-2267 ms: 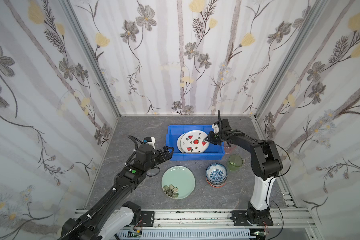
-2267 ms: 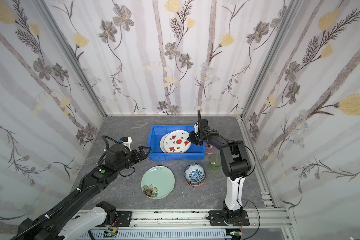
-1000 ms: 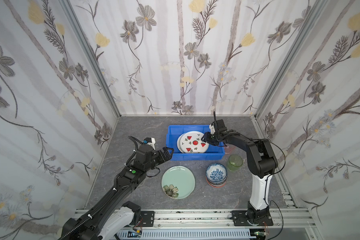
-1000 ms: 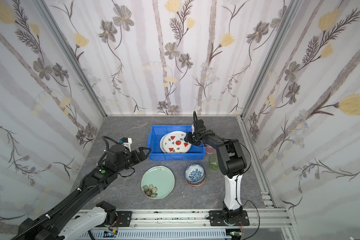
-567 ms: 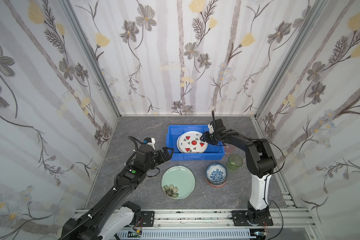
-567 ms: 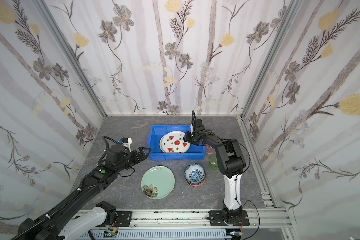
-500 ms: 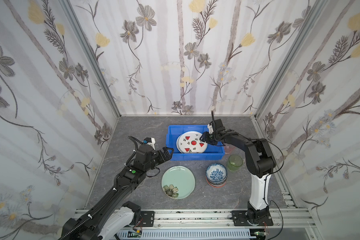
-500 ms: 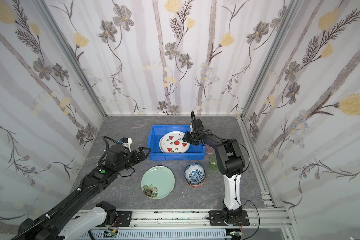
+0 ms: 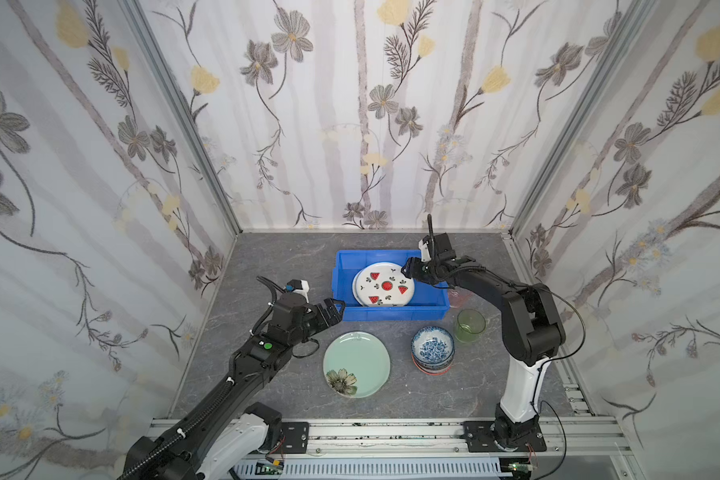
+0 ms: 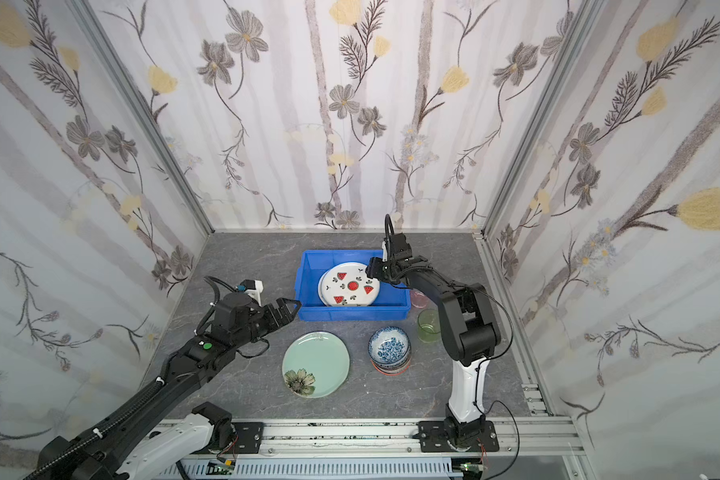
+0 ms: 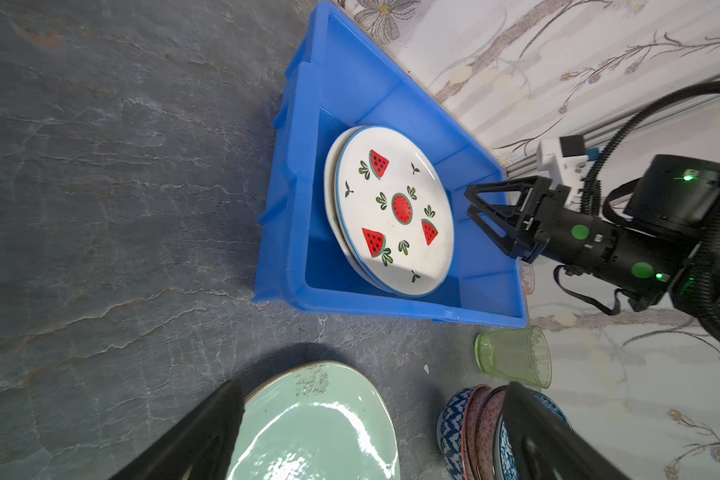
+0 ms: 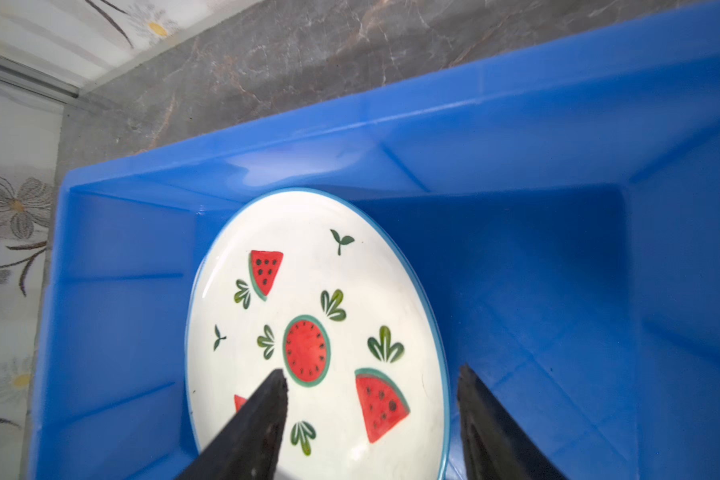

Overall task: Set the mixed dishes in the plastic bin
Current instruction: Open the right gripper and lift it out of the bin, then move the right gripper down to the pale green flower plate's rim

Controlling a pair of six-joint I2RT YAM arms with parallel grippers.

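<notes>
Inventory, one moment, as seen.

1. Bin (image 9: 391, 316) (image 10: 350, 313) (image 11: 292, 166) (image 12: 516, 124): blue plastic, rectangular, stood toward the back middle of the grey marbled surface (image 9: 275, 257).
2. Watermelon plate (image 9: 384, 286) (image 10: 352, 286) (image 11: 395, 208) (image 12: 308, 332): white with a blue rim, lay inside the bin on top of a pale plate (image 11: 329, 195), of which only one edge showed.
3. Mint plate (image 9: 357, 364) (image 10: 316, 364) (image 11: 308, 428): had a dark flower painted near its rim. It lay flat on the surface in front of the bin, outside it.
4. Stack of bowls (image 9: 432, 349) (image 10: 389, 348) (image 11: 466, 428): blue-and-white bowl uppermost, stood just beside the mint plate and outside the bin.
5. Green tumbler (image 9: 469, 325) (image 10: 429, 326) (image 11: 512, 357): clear, upright, stood near the bin's front right corner, outside it.
6. Pink tumbler (image 10: 420, 298): mostly hidden between the bin's right wall and the right arm, outside the bin.
7. Left tool (image 9: 336, 305) (image 10: 292, 305) (image 11: 373, 386): jaws spread wide, gripping nothing. It hung over the surface near the bin's front left corner, with the mint plate and bowls below its fingers in the wrist view.
8. Right tool (image 9: 408, 270) (image 10: 371, 270) (image 11: 472, 203) (image 12: 373, 372): jaws apart, gripping nothing. It hung over the bin's right part, just beside the watermelon plate's rim. Whether it touched the plate could not be told.
</notes>
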